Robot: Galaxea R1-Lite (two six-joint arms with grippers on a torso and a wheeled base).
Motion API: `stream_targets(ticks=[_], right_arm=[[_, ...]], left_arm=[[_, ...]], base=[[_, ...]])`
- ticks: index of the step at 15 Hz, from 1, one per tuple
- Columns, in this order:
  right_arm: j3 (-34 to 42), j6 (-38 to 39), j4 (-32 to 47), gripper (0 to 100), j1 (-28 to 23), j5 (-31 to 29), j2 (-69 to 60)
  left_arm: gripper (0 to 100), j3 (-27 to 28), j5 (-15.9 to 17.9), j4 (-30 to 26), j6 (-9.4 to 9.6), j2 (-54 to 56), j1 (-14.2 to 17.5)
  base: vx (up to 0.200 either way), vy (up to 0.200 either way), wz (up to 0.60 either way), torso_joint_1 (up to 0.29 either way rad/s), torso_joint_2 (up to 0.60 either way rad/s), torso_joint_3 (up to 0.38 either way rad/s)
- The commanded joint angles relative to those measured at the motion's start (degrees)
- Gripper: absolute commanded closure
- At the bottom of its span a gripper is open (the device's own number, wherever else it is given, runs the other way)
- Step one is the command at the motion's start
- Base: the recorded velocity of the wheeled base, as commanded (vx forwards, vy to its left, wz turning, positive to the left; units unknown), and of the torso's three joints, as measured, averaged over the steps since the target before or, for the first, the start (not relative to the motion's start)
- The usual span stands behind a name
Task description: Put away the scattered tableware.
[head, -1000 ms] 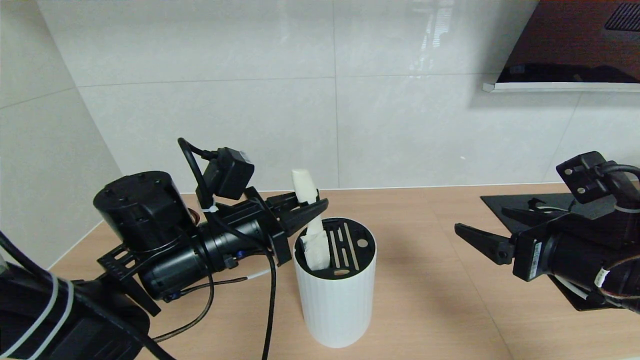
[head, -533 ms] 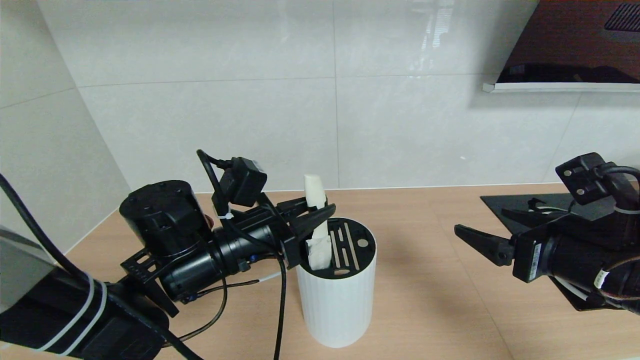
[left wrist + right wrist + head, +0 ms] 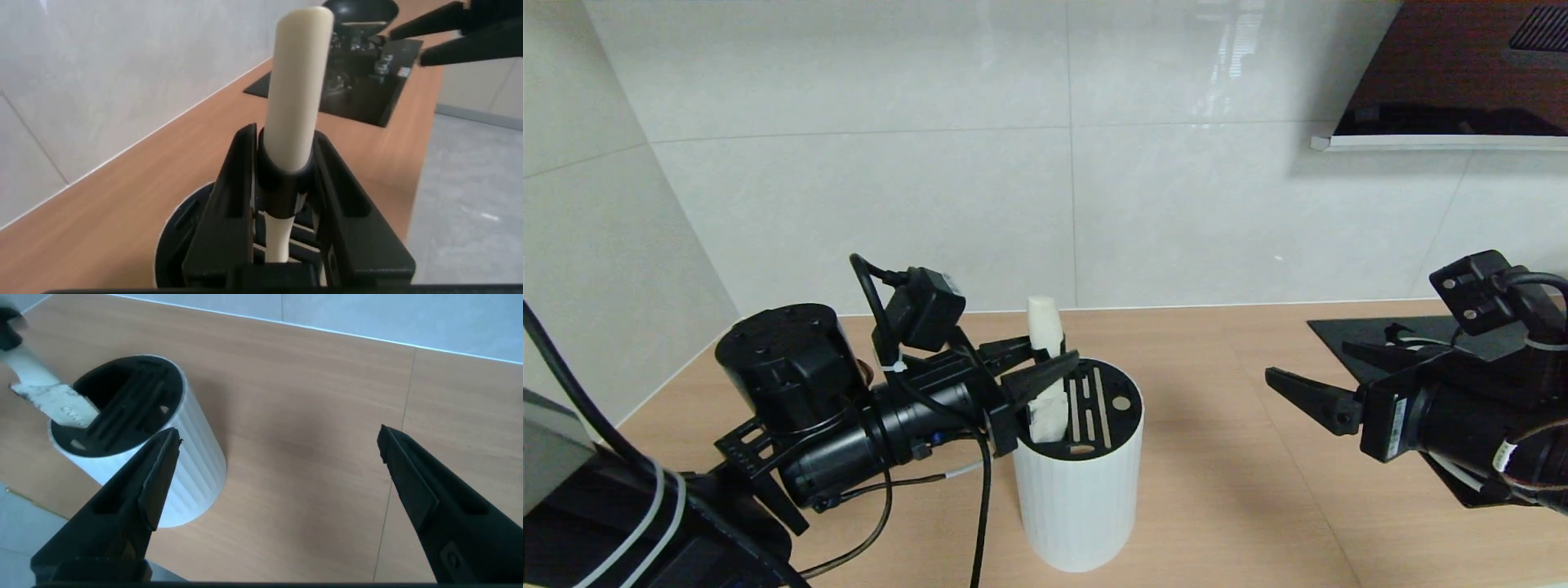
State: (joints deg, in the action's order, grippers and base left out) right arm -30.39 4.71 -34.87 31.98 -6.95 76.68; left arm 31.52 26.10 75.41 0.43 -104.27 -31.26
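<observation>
Left gripper (image 3: 1054,357) is clamping the knife (image 3: 1043,320) by its handle and should be keeping it upright, sinking it straight into the holder (image 3: 1078,498).

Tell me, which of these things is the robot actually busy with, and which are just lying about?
In the job:
cream-white long-handled utensil, held by the left gripper
white ribbed cylindrical holder with black slotted top, under the utensil
right gripper, open, off to the holder's right

Just there:
black glass cooktop
dark range hood
light wooden counter
</observation>
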Motion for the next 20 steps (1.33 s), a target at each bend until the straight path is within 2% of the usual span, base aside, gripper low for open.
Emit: stream_targets(ticks=[1,8,12,14,15,17,18,19,20], right_arm=[[0.07,0.04,-0.03,0,0.02,0.01,0.14],[0.07,-0.14,-0.03,0,0.1,0.01,0.14],[0.07,-0.14,-0.03,0,0.02,0.01,0.05],[0.07,-0.22,-0.03,0,0.02,-0.08,-2.24],[-0.11,-0.22,-0.03,0,0.02,-0.08,-4.08],[0.77,-0.14,0.32,0,0.02,-0.43,-7.42],[4.11,-0.14,0.41,0,-1.92,-1.58,-11.64],[4.81,-0.31,0.41,0,-3.24,-1.93,-12.96],[7.72,-0.57,0.59,0,-8.51,-2.37,-18.76]], left_arm=[[0,-0.06,-0.52,0.7,0.28,0.64,-0.65],[0,-0.06,-1.05,0.97,0.28,1.61,-0.82],[0,-0.85,-1.05,0.97,0.28,6.09,-1.44],[0,-2.08,-2.37,0.0,0.28,15.5,-1.79],[0,-2.08,-4.57,-1.85,0.19,19.45,-1.7],[0,-4.1,-9.05,-4.13,-0.25,24.29,0.93],[0,-8.23,-12.3,-4.31,-0.08,28.42,4.01],[0,-9.29,-12.92,-4.31,-0.08,30.09,5.15],[0,-13.6,-13.8,-5.54,-0.08,37.29,11.66]], base=[[0.0,0.0,0.0,0.0,0.0,0.0],[0.0,0.0,0.0,0.0,0.0,0.0],[0.0,0.0,0.0,0.0,0.0,0.0],[0.0,0.0,0.0,0.0,0.0,0.0],[0.0,0.0,0.0,0.0,0.0,0.0],[0.0,0.0,0.0,0.0,0.0,0.0],[0.0,0.0,0.0,0.0,0.0,0.0],[0.0,0.0,0.0,0.0,0.0,0.0],[0.0,0.0,0.0,0.0,0.0,0.0]])
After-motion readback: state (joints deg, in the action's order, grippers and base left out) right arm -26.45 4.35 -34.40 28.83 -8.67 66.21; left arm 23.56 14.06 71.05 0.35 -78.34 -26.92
